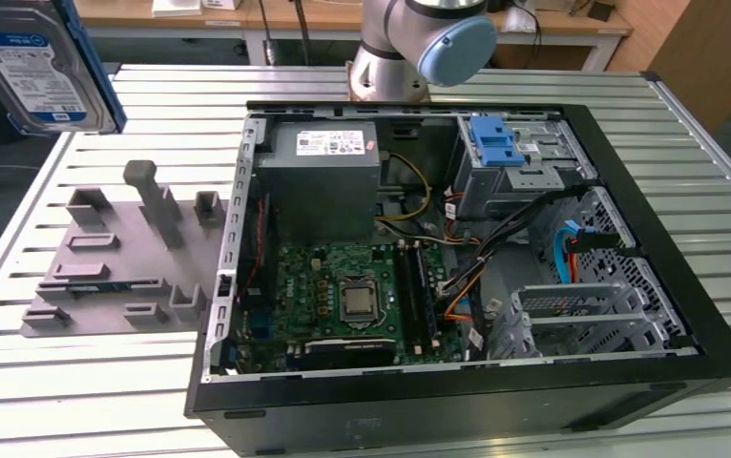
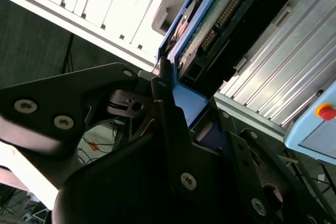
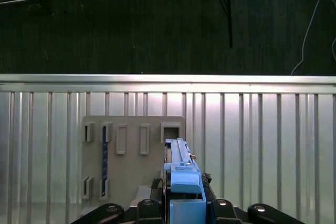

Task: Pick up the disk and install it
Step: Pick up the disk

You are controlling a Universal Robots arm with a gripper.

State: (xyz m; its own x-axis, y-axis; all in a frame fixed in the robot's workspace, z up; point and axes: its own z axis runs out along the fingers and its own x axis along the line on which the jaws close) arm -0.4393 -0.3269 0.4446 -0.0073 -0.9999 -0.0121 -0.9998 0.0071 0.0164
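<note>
Disk: silver drive with a blue-and-white label in a blue carrier frame. It is held upright off the desk at the far left of the exterior view, well apart from the computer case. In the first wrist view it is seen edge-on. In the second wrist view its circuit-board side is shown.

Tool: closed on the disk's blue frame, one black finger on each side, as is also seen in the second wrist view.

Fixture plate: grey, with raised slots and posts. It lies flat on the desk beside the case, at the exterior view's left, and is seen beyond the held disk in the first wrist view.

Computer case: black, laid on its side and open. Inside are a grey power supply, a green motherboard and a blue ridged clip.

Arm base: stands behind the case.
</note>
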